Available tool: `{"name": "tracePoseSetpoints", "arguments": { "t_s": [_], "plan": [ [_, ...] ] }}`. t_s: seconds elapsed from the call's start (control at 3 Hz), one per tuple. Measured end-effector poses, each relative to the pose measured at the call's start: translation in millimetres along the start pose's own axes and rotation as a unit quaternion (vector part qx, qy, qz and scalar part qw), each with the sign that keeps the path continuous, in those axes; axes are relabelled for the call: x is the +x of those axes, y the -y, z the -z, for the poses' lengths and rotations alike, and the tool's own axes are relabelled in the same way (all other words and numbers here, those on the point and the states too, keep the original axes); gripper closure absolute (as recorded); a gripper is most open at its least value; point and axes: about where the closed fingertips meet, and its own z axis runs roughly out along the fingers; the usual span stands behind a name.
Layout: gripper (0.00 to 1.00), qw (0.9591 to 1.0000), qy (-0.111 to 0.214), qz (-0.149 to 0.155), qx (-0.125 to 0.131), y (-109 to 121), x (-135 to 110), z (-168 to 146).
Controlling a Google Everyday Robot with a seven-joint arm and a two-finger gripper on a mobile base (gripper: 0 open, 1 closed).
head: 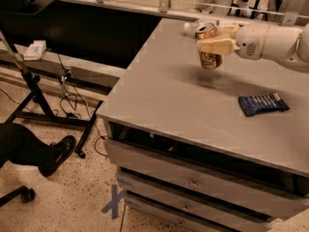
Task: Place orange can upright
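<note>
A grey table (159, 105) fills mid-frame, with drawers (193, 182) below it and a dark blue packet (263, 103) lying at the right. A shoe (58, 153) rests on the speckled floor at lower left. At upper right, my gripper (208, 38) clamps the orange can (211, 61), roughly upright above the tabletop. My fingers hide its middle, and my arm is cut off at the right edge.

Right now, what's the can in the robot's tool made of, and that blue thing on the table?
The orange can, gripped in the tool above the grey table, looks like metal: its top rim shines silver. The dark blue packet, lying flat on it, is probably plastic film or foil, going by its ridged, faintly shiny face.
</note>
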Motion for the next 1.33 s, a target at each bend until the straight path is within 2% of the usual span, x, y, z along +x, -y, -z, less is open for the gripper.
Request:
{"name": "tracePoseSetpoints", "arguments": {
  "t_s": [0.33, 0.67, 1.0, 1.33],
  "plan": [
    [1.0, 0.9984, 0.057, 0.0, -0.002, 4, 6, -12],
    [1.0, 0.9988, 0.049, 0.003, -0.008, 9, 12, -15],
    [0.82, 0.9992, 0.035, -0.014, -0.015, 12, 28, -18],
    [0.59, 0.9991, 0.028, -0.024, -0.019, 14, 37, -18]
  ]
}}
